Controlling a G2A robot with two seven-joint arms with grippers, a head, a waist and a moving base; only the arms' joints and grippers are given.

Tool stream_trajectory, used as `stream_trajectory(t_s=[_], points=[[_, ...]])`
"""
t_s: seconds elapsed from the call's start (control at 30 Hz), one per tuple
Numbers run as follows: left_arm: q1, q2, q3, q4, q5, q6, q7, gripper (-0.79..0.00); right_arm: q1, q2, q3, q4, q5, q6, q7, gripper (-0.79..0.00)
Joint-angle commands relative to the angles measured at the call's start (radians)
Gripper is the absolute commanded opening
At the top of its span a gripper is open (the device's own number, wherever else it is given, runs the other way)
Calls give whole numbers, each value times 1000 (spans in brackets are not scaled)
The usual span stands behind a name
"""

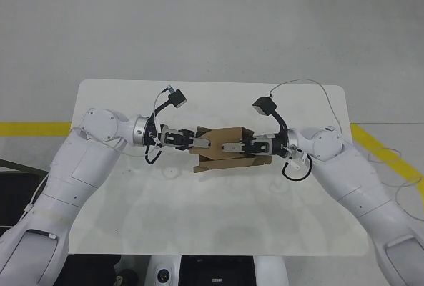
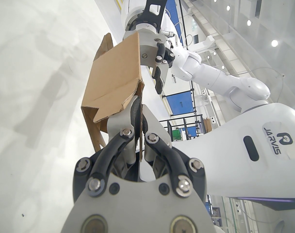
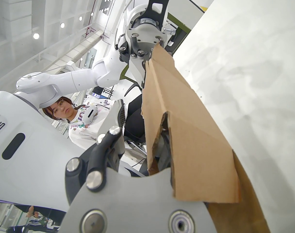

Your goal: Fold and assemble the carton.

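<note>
One finger (image 3: 113, 120) of the right gripper (image 1: 233, 147) shows; the other sits behind the carton (image 3: 191, 151) wall. Carton's near corner runs off the frame edge in the right wrist view. In the left wrist view the carton blocks part of the right gripper's body. Top view: the left gripper (image 1: 196, 143) contact on the carton can be made out.
</note>
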Motion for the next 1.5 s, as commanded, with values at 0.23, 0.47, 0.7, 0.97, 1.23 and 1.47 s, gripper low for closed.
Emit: stream_trajectory(t_s=[0.23,0.47,0.7,0.97,1.23,1.47], points=[[0,-1,-1,0,-6,3,-12,-474,12,3,-25,11,10,-5,-5,-785],[6,-2,-12,0,-45,19,-17,0,20,7,-36,23,7,-19,-19,-785],[20,-5,-27,-6,-134,49,-21,0,29,8,-38,48,-13,-38,-38,-785],[36,-9,-44,-31,-241,93,-38,0,37,1,-39,69,-29,-56,-56,-785],[39,-22,-26,-74,-262,95,-26,0,45,-15,-44,75,-49,-64,-66,-785],[36,-31,-4,-88,-232,90,-21,0,45,-28,-42,67,-71,-63,-84,-785]])
